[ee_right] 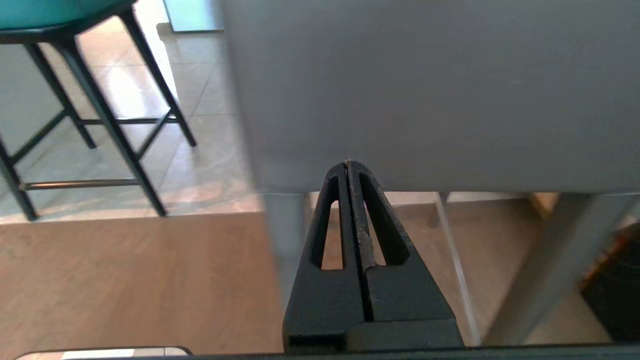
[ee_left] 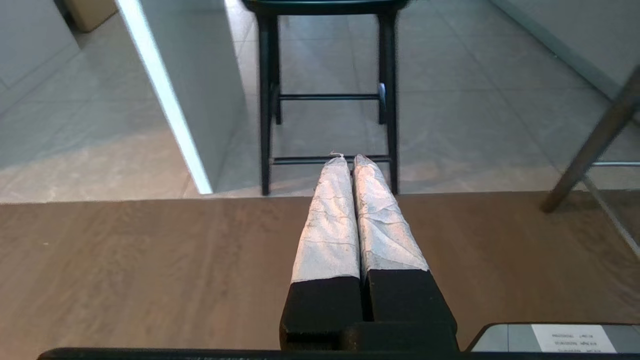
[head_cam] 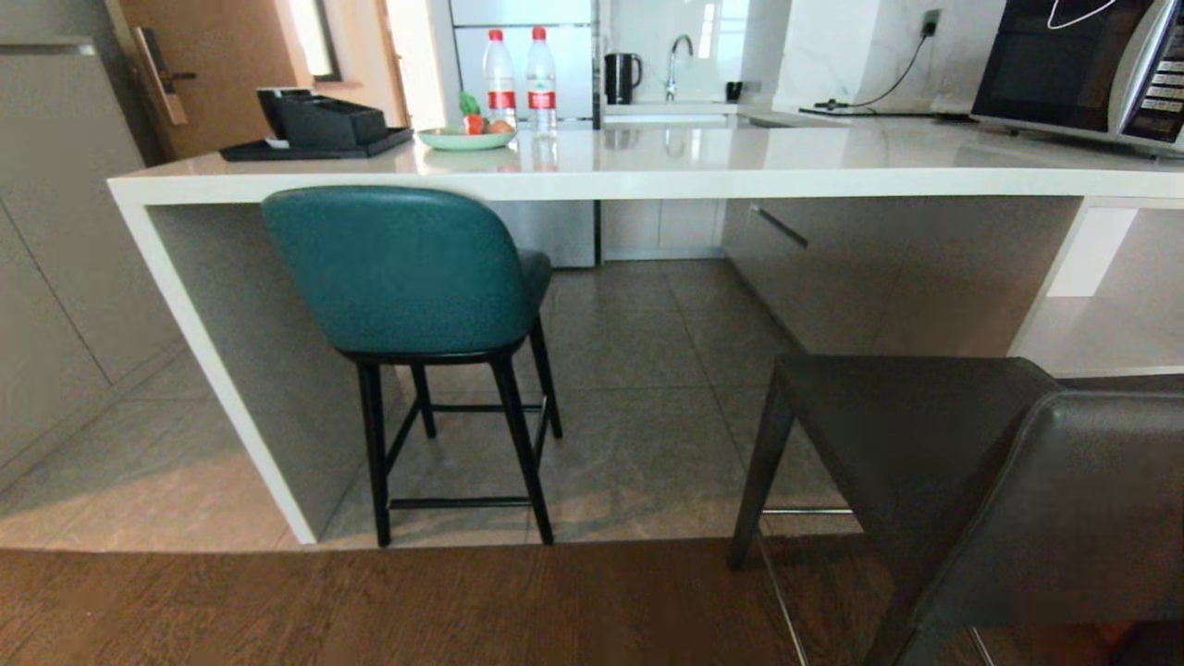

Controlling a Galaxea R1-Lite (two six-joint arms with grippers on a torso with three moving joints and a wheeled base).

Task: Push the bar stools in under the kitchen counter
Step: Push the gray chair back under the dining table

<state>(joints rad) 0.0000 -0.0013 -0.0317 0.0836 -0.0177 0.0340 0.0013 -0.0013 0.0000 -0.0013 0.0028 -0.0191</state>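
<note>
The teal bar stool (head_cam: pixel 407 277) stands tucked under the left end of the white kitchen counter (head_cam: pixel 647 171); its black legs (ee_left: pixel 265 115) show in the left wrist view. The dark grey bar stool (head_cam: pixel 962 462) stands out from the counter at the lower right, on the wood floor's edge. Neither arm shows in the head view. My right gripper (ee_right: pixel 348 164) is shut, with its tips at the lower edge of the grey stool's back (ee_right: pixel 430 90). My left gripper (ee_left: pixel 350 160) is shut and empty, low over the wood floor and pointing at the teal stool's legs.
The counter's slanted white side panel (head_cam: pixel 222 379) stands left of the teal stool. On the counter are a black tray (head_cam: pixel 314 129), a fruit plate (head_cam: pixel 467 137), two water bottles (head_cam: pixel 520 79) and a microwave (head_cam: pixel 1082 69). Grey tiles (head_cam: pixel 647 407) lie under the counter, wood floor (head_cam: pixel 370 601) nearer me.
</note>
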